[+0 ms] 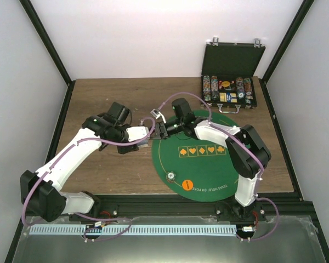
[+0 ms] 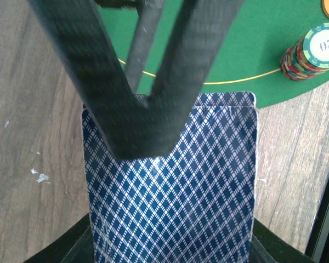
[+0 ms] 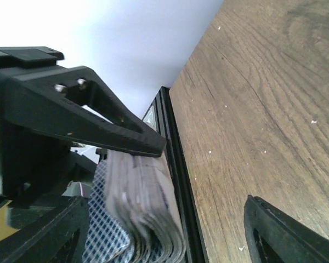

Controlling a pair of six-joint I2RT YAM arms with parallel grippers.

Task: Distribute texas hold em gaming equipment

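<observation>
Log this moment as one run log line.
left gripper: shut on card deck | right gripper: open, one finger on the deck | chip stack: on green mat | cards dealt: none visible

Bright, even light falls from overhead, bleaching the back wall and leaving only faint, soft shadows on the worktop. From the left wrist the pack of cards is crisp, while the black finger over it is slightly soft. From the right wrist the background burns out to white and the card edges blur.
</observation>
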